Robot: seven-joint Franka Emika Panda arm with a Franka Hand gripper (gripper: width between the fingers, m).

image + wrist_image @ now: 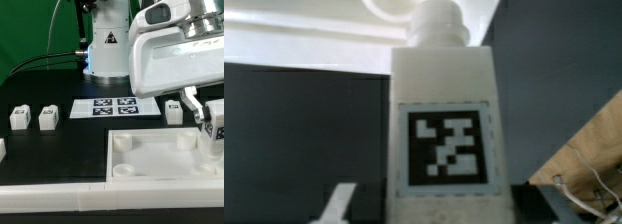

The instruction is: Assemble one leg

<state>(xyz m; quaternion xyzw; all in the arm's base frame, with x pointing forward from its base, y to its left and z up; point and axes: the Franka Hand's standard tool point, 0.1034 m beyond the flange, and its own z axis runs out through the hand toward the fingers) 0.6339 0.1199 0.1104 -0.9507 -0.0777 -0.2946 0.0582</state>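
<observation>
My gripper (212,124) is shut on a leg (214,133), a chunky white block with a black-and-white tag. It holds the leg upright just above the large white panel (155,160), by the near corner on the exterior view's right. In the wrist view the held leg (446,110) fills the middle, with its tag facing the camera and its round peg pointing away. My gripper (446,214) grips its near end, and one finger (340,203) shows on each side of it. I cannot tell whether the leg touches the panel.
Two loose legs (18,117) (48,117) stand at the exterior view's left. Another (175,109) stands near my gripper. The marker board (113,105) lies behind the panel. The panel has round corner sockets (122,142). The robot base (107,45) is at the back.
</observation>
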